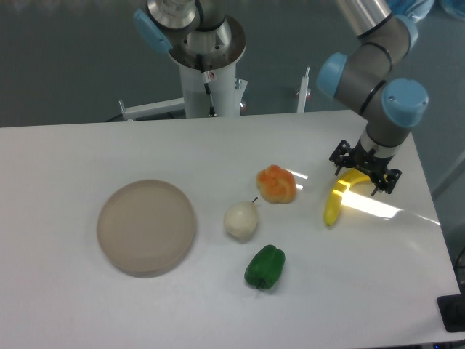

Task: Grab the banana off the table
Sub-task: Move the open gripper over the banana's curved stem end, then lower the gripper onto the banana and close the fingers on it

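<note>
The bright yellow banana [336,203] lies on the white table [109,305] near its right edge, running from lower left to upper right. My gripper [365,171] points straight down over the banana's far, upper end. Its black fingers [341,155] stand spread to either side of that end, so the gripper looks open around it. The fingertips themselves are visible below the gripper body, and they are clear above the banana, not touching it. The banana's near end rests on the table.
An orange-red lumpy fruit [277,184] lies left of the banana. A pale round fruit [240,220] and a green pepper [264,267] lie further left and nearer. A round beige plate [147,227] sits at the left. The table's right edge is close to the gripper.
</note>
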You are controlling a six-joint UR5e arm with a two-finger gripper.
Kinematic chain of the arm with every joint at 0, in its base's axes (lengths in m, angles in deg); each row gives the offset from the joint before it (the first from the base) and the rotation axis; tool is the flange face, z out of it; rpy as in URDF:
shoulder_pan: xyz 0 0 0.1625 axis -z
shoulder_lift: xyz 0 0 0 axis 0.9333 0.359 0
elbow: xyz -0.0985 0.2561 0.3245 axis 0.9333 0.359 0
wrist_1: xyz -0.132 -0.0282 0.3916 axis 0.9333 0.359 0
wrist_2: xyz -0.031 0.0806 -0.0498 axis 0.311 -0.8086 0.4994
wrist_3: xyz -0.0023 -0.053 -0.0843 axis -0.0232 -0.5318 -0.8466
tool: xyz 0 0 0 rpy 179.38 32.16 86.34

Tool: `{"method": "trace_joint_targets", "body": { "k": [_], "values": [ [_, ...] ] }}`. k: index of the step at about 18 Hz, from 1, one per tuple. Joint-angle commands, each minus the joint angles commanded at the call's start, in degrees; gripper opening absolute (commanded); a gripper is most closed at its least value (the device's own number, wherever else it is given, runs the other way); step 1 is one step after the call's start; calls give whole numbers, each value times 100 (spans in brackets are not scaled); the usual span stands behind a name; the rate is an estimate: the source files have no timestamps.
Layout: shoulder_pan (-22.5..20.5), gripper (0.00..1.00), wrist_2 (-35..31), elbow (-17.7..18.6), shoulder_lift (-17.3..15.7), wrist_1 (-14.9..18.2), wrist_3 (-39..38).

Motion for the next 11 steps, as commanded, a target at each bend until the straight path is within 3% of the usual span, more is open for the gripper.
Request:
{"method": "trace_joint_targets", "body": {
  "k": [10, 11],
  "values": [
    [26, 100, -35, 150, 0, -27, -26],
    [26, 87, -35, 141, 0, -18, -26]
  ]
}}
